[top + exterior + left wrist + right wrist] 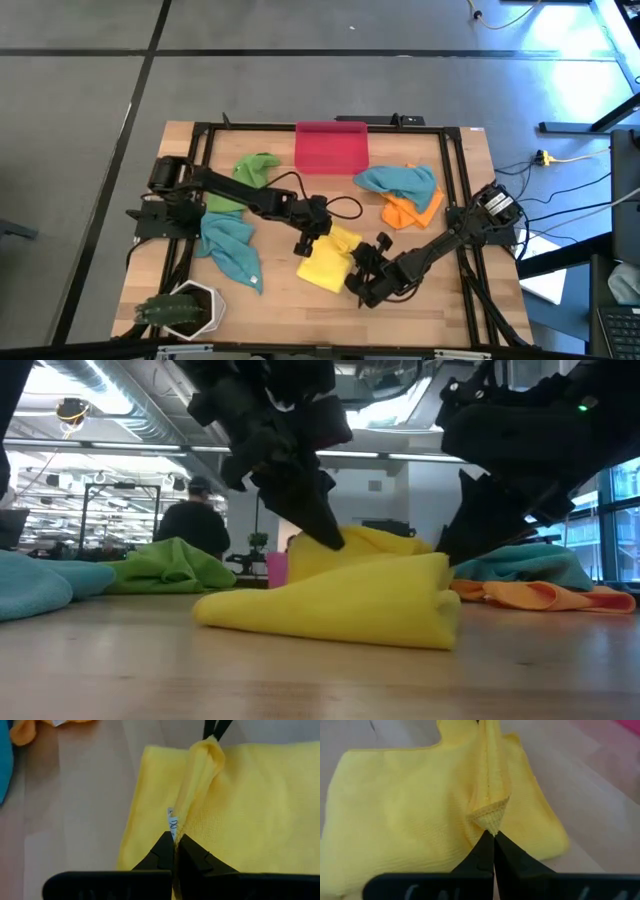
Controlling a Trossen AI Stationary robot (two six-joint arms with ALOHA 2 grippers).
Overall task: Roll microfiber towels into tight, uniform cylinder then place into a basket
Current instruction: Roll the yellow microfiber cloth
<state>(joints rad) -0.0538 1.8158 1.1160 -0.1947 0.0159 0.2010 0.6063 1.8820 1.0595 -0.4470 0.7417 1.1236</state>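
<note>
risk: your left gripper (174, 845) and right gripper (493, 840) both pinch the ends of a raised fold in the yellow towel (330, 262). pull unevenly and an end slips. basket (331, 147) sits well beyond both.

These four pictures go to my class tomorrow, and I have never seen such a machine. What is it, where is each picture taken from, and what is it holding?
It is a robot with two dark arms at a wooden table. One picture looks straight down, one looks level across the tabletop, and two come from cameras on the arms' wrists. The left hand and the right hand are both shut on the yellow towel, each pinching one end of a raised fold along it; the wrist views show this closely. Around it lie a green towel, two teal towels and an orange towel. A red basket stands at the far edge, a potted plant at the near left corner.
</note>
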